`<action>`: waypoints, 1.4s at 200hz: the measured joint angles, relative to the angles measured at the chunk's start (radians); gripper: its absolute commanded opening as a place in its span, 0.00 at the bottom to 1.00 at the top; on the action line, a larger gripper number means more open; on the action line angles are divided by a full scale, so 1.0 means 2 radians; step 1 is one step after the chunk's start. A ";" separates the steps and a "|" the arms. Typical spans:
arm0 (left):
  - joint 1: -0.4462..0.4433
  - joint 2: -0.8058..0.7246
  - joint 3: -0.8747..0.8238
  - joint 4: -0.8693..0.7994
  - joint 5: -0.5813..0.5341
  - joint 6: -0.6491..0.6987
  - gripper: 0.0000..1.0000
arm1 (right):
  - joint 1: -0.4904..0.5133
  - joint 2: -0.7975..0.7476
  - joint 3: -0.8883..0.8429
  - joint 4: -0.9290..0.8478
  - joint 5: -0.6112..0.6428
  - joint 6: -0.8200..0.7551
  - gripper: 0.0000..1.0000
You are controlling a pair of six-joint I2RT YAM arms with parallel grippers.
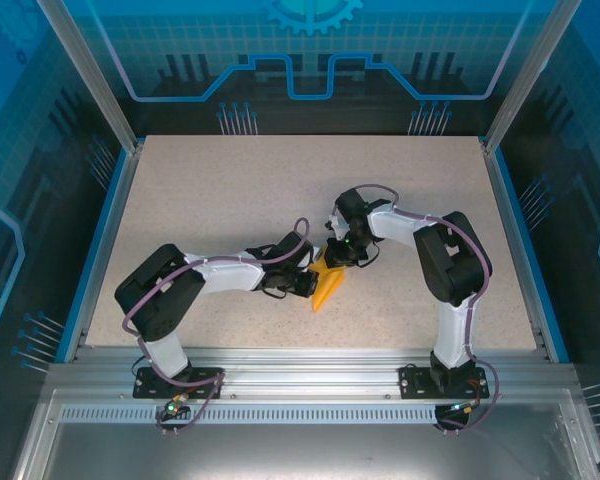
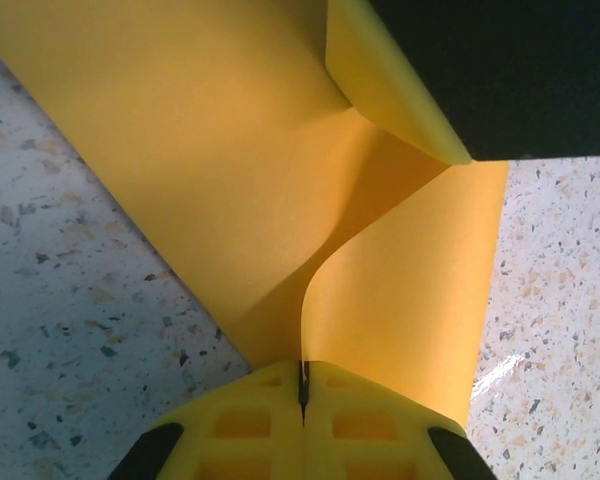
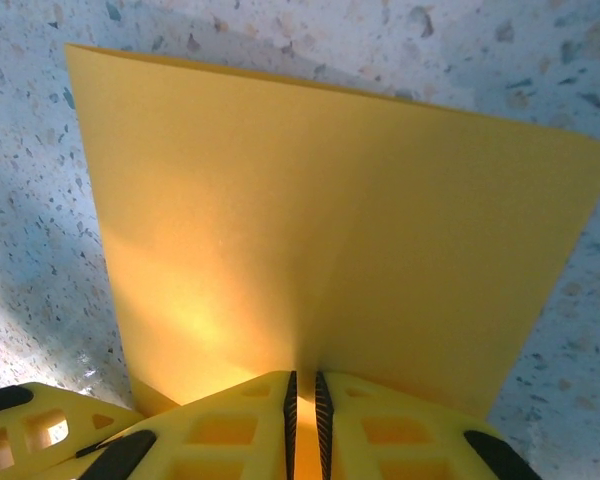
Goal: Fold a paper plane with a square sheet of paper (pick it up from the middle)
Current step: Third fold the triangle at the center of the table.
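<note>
Left claw (image 2: pixel 302 392) pinches an edge of the paper sheet (image 3: pixel 330 220), right claw is part open at another, open tabletop (image 1: pixel 230 190) all around.

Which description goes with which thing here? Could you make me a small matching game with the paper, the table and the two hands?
Things:
1. sheet of paper
2. table
3. left hand
4. right hand

Descriptions:
A. speckled beige
B. part open at the paper's far end
C. orange-yellow
D. shut on the paper's left side

Pairs: 1-C, 2-A, 3-D, 4-B
</note>
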 measured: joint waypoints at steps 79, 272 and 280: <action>0.000 -0.014 0.000 0.000 0.000 0.004 0.03 | 0.000 0.000 0.000 0.000 0.000 0.000 0.16; 0.001 0.004 0.000 0.002 0.004 -0.004 0.03 | -0.046 -0.215 -0.153 0.094 -0.055 0.084 0.12; 0.001 0.004 0.000 0.002 0.004 -0.004 0.03 | -0.038 -0.220 -0.176 0.111 -0.066 0.096 0.11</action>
